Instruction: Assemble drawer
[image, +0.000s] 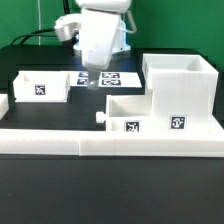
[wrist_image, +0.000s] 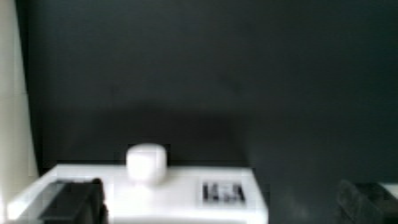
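Note:
The tall hollow white casing (image: 178, 85) stands at the exterior view's right, with a tag on its front. A white tray (image: 130, 115) with a round knob (image: 100, 119) sits beside it. A second tray (image: 40, 88) sits at the exterior view's left. My gripper (image: 88, 80) hangs above the table behind the middle tray, holding nothing. In the blurred wrist view a white tray face with a knob (wrist_image: 146, 163) and a tag (wrist_image: 222, 190) lies below my gripper (wrist_image: 222, 208). The dark fingers (wrist_image: 71, 205) stand wide apart at either side.
A long low white rail (image: 110, 140) runs along the front of the table. The marker board (image: 108, 77) lies flat behind the trays, under the arm. A white strip (wrist_image: 9, 90) edges the wrist view over dark table.

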